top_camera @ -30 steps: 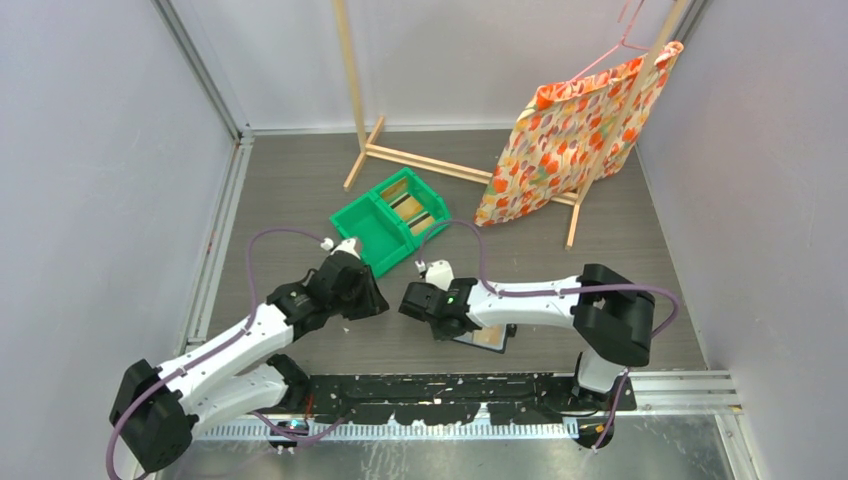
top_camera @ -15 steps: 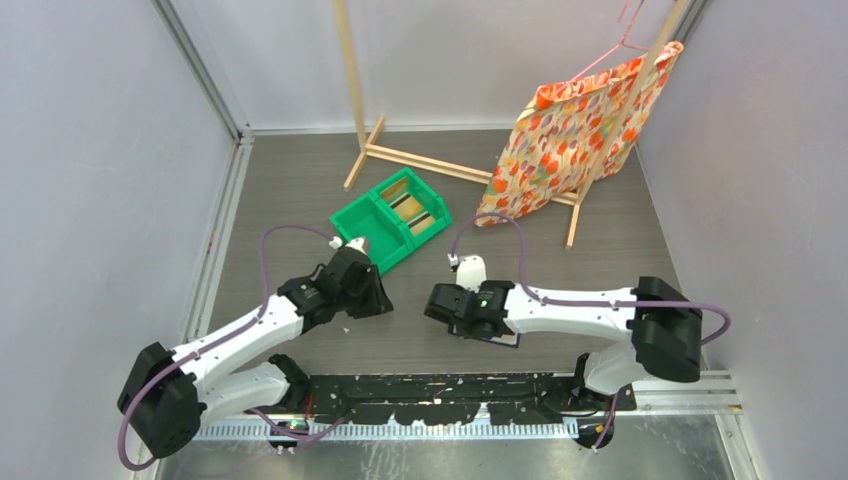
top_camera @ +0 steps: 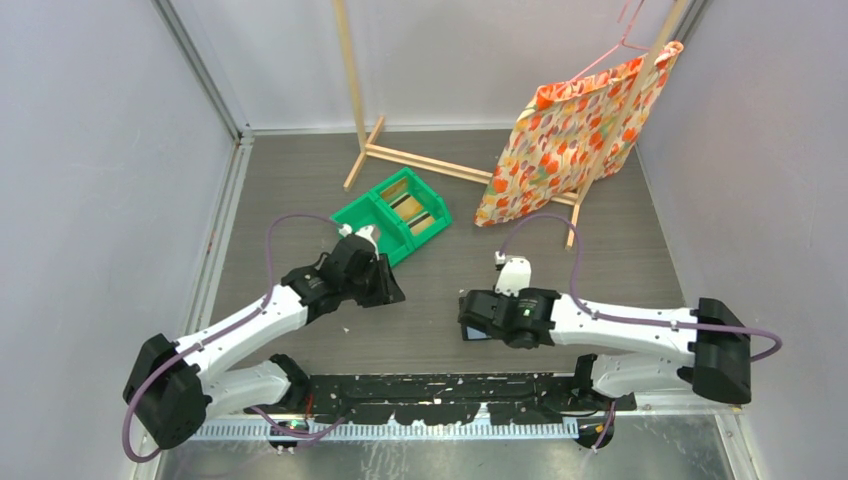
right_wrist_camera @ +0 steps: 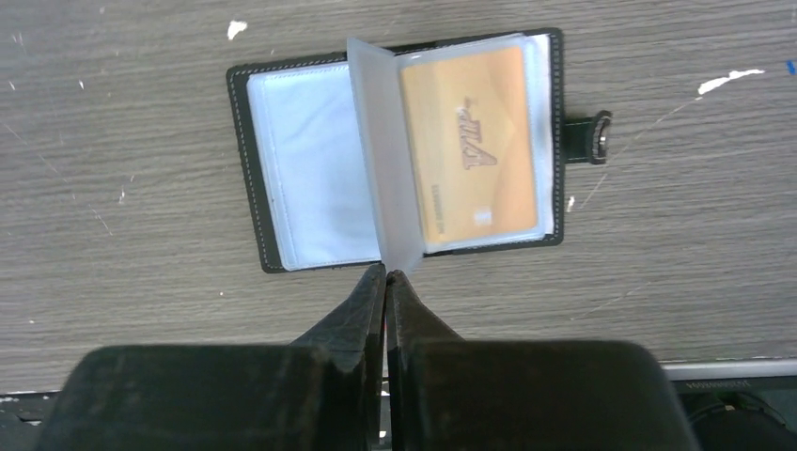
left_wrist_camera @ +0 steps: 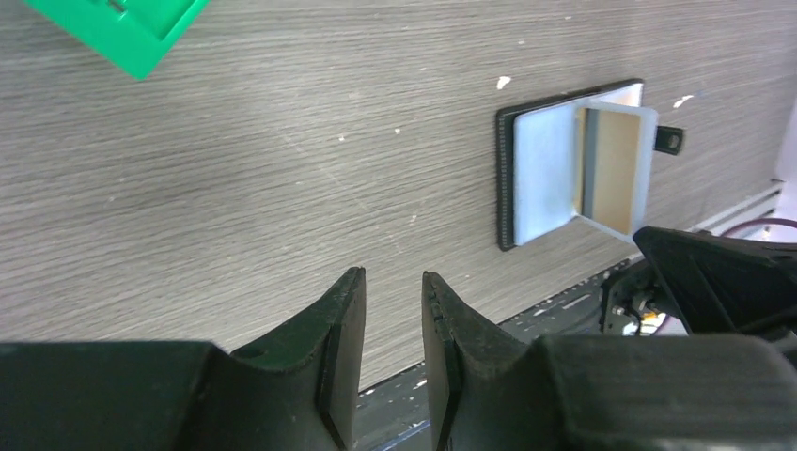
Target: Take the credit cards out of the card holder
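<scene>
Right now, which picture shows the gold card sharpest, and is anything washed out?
Right wrist view: credit card sharp, evenly lit, lettering visible. Left wrist view: card holder small, pale pockets slightly washed out. Top external view: it is mostly hidden under the right arm.

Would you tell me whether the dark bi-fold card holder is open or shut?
Open: the dark bi-fold card holder lies spread flat, a golden card showing inside its clear sleeve.
</scene>
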